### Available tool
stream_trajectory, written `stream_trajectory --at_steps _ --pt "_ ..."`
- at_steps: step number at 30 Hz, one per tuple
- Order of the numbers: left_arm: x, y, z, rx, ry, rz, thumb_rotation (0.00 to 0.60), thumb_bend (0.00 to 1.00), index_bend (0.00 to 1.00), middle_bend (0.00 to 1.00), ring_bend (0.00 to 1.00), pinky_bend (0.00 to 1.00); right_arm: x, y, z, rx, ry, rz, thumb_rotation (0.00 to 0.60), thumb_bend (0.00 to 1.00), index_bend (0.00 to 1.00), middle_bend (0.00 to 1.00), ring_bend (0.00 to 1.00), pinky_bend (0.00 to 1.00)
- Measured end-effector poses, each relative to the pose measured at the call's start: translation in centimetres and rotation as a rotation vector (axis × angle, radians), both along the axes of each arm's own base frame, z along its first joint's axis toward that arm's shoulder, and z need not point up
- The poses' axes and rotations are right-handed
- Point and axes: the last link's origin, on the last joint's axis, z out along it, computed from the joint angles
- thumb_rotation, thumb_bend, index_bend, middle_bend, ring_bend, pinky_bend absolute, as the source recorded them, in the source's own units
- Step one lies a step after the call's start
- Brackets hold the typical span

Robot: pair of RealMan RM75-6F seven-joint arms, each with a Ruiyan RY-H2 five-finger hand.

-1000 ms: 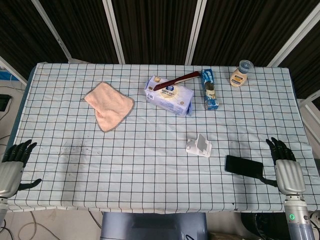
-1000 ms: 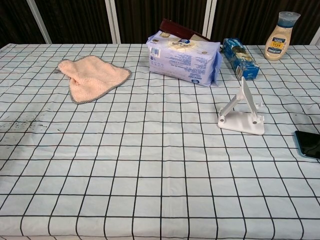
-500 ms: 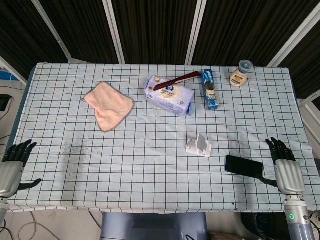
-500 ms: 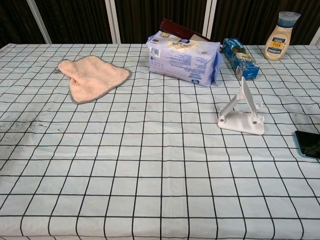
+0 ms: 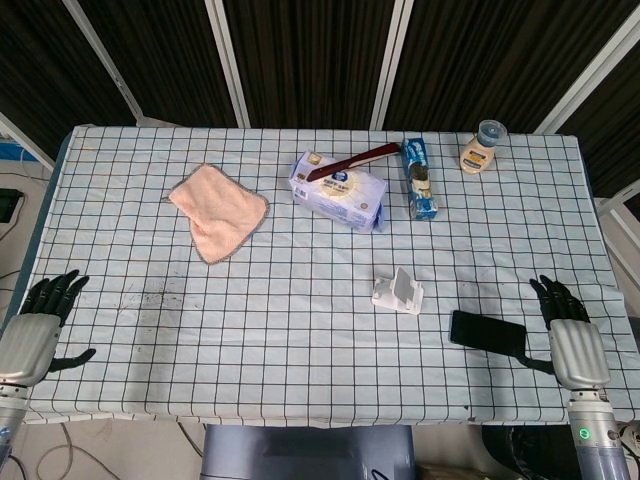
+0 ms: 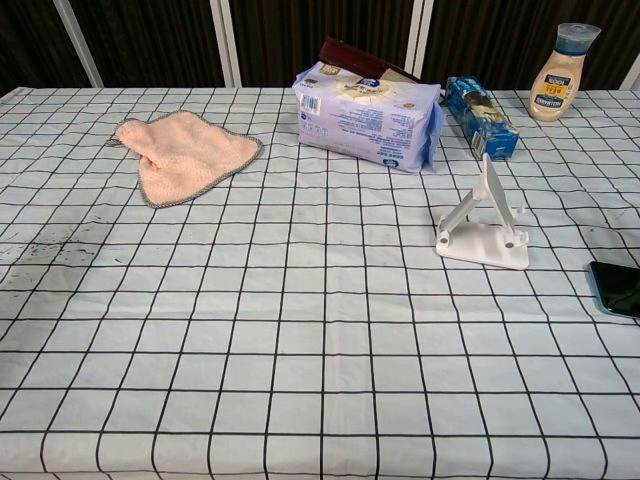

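A flat black phone [image 5: 487, 332], glossy and seemingly face-up, lies at lower right, just beside the right hand [image 5: 565, 335]. The right hand and the left hand [image 5: 38, 325] both hold nothing, fingers spread.

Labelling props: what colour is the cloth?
Peach-pink cloth with a grey edge; chest view shows it best.
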Motion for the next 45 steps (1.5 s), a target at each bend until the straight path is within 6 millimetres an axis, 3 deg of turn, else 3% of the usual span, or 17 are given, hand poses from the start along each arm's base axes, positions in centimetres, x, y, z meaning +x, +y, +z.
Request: stream_trajectory --at_steps 6,11,26,32,38,45 --pt "-0.4 -0.4 0.1 0.010 -0.017 0.016 0.600 0.06 0.00 0.00 0.00 0.00 1.6 -0.3 -1.0 0.112 -0.041 0.079 0.600 0.12 0.04 0.07 0.01 0.15" --pt "-0.6 -0.3 0.2 0.013 -0.011 0.017 0.600 0.06 0.00 0.00 0.00 0.00 4.2 -1.4 -2.4 0.165 -0.159 0.077 0.600 0.09 0.04 0.07 0.01 0.15" --pt "-0.9 0.0 0.0 -0.023 -0.020 0.029 0.600 0.06 0.00 0.00 0.00 0.00 11.9 -8.3 -8.9 0.230 -0.344 -0.026 0.600 0.09 0.02 0.04 0.01 0.15" --pt "-0.9 -0.1 0.2 -0.041 -0.033 0.034 0.600 0.06 0.00 0.00 0.00 0.00 12.9 -10.2 -10.7 0.237 -0.391 -0.097 0.600 0.09 0.02 0.05 0.01 0.15" --pt "-0.9 -0.1 0.1 -0.057 -0.033 0.035 0.600 0.06 0.00 0.00 0.00 0.00 13.3 -11.5 -12.2 0.241 -0.399 -0.128 0.600 0.09 0.11 0.13 0.03 0.15" --pt "-1.0 0.0 0.2 -0.058 -0.035 0.040 0.600 0.06 0.00 0.00 0.00 0.00 13.4 -12.2 -13.1 0.220 -0.398 -0.138 0.600 0.09 0.32 0.35 0.16 0.15"
